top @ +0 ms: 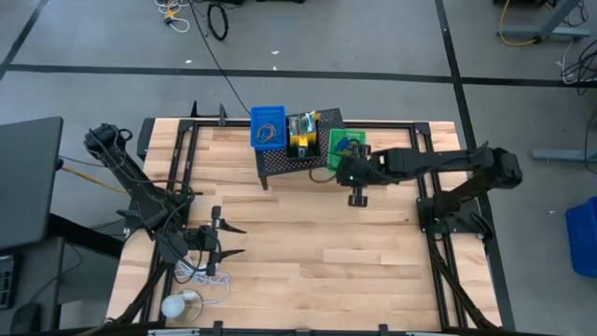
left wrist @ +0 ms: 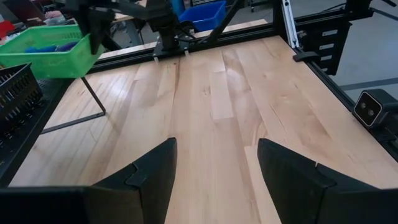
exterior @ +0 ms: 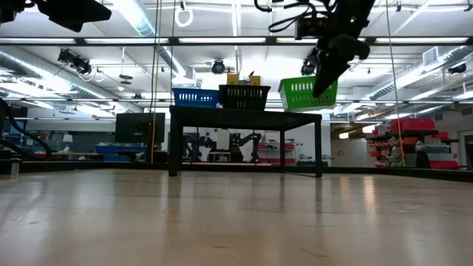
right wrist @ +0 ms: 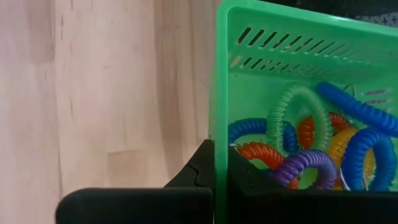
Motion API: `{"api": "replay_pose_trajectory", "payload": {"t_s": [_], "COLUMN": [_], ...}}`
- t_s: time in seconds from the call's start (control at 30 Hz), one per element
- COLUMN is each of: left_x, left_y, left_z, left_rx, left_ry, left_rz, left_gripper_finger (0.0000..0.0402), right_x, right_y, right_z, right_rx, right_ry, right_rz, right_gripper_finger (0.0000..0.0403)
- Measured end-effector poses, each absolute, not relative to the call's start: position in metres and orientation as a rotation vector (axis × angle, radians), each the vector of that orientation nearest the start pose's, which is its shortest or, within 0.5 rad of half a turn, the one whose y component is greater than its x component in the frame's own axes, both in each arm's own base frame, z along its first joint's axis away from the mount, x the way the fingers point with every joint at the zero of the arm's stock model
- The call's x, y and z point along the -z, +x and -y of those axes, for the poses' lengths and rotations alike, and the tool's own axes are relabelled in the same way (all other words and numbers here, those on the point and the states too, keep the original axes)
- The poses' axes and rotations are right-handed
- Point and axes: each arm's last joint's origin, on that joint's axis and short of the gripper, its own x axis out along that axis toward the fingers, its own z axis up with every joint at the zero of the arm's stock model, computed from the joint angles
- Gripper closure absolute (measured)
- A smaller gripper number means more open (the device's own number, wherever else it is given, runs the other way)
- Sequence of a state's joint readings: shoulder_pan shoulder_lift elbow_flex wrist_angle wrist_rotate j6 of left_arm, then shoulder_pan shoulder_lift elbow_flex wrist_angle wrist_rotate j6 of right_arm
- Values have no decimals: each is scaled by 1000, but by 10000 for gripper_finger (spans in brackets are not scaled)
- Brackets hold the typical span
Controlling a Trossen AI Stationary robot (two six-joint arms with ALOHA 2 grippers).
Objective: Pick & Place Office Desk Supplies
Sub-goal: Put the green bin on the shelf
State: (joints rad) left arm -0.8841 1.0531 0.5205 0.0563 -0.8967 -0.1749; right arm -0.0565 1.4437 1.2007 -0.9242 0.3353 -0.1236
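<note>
Right gripper (top: 345, 174) is positioned over the far half of the tabletop (top: 308, 252), at the right end of the black mesh stand (top: 291, 163). Its fingers are pinched on the wall of the green tray (right wrist: 249, 81), one finger outside the wall and one inside, as the right wrist view shows. In the low view the green tray (exterior: 307, 92) sits tilted at the right end of the stand, partly beyond its edge, with the gripper against it.

Contents of the green tray: coiled loops (right wrist: 311, 143) in blue, green, orange, purple and yellow, piled against one another.

On the stand, beside the green tray, stands the black tray (top: 308, 126) in the middle, holding a yellow block (top: 298, 142); further items inside it cannot be identified. The blue tray (top: 267, 126) stands at the left end, with what look like thin loops inside.

Left gripper (top: 229, 239) waits near the left edge of the tabletop, toward the near left corner, jaws spread wide and empty; the left wrist view shows bare wood between the two fingers (left wrist: 149, 171).

A white coiled cable (top: 201, 275) and a white round object (top: 173, 306) lie at the near left corner, just beside the left arm.
</note>
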Motion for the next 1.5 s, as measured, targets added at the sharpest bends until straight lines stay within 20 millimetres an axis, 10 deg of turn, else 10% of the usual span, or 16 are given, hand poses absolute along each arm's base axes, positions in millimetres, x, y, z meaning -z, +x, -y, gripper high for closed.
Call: {"api": "replay_pose_trajectory", "payload": {"t_s": [0.63, 1.5], "left_x": [-221, -221], "left_y": [149, 149], "left_z": [146, 145], "left_rx": [-54, -76], "left_ry": [163, 155], "left_rz": [-292, -286], "left_gripper_finger": [171, 171], "right_x": [-290, -273], "right_y": [259, 272], "right_z": [102, 124], "right_rx": [151, 79], "right_ry": [-214, -217], "right_rz": [-1078, -1066], "right_gripper_finger": [403, 403]}}
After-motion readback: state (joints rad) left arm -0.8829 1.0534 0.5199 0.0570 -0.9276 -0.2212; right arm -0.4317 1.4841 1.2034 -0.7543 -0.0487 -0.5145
